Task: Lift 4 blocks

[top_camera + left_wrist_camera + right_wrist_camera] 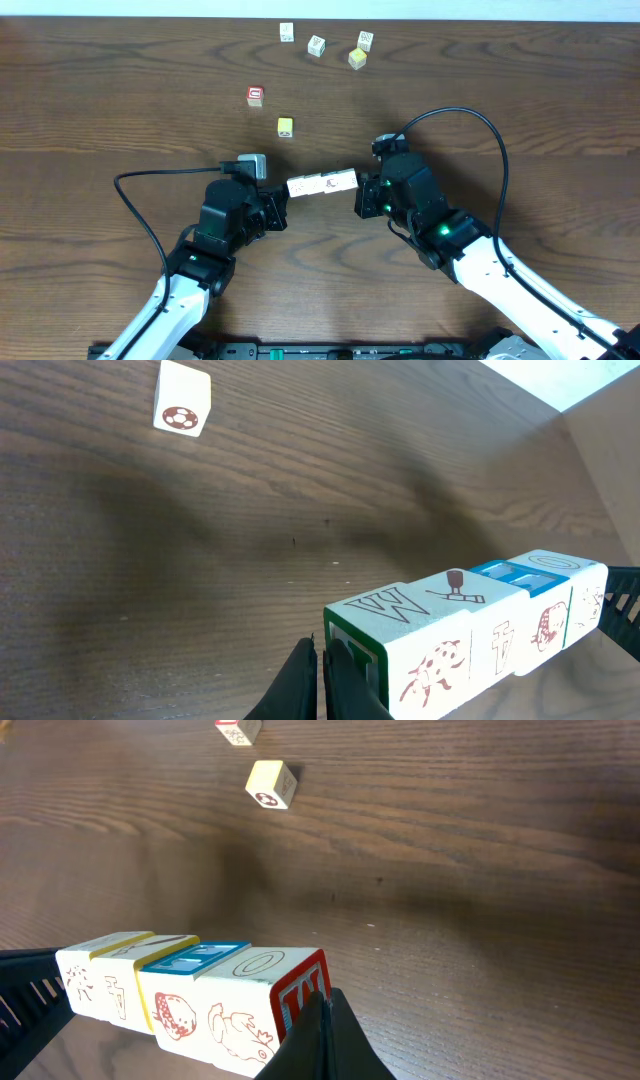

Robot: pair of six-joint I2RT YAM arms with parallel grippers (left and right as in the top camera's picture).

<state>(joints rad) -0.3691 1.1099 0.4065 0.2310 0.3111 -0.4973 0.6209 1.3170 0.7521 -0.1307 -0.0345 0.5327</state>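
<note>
Blocks update: the row of four blocks (322, 184) sits squeezed end to end between my two grippers, mid-table and a bit toward the near side. My left gripper (320, 670) is clamped shut with nothing inside it and just shoves on the W end. My right gripper (322, 1020) is closed the same way against the red-edged end.

I'd say I'm holding the row still in the air, already lifted. Both wrist views show a soft shadow (120, 590) on the table (100, 100) apart from the row, so it looks airborne. Next, both arms need to hold still with even push, or the middle blocks could pop out.

Overhead can't tell me height, but it does show the red cube (255, 96), the yellow cube (285, 126) and the loose blocks (316, 46) at the far edge. Only the wrist cams show the face prints clearly.
</note>
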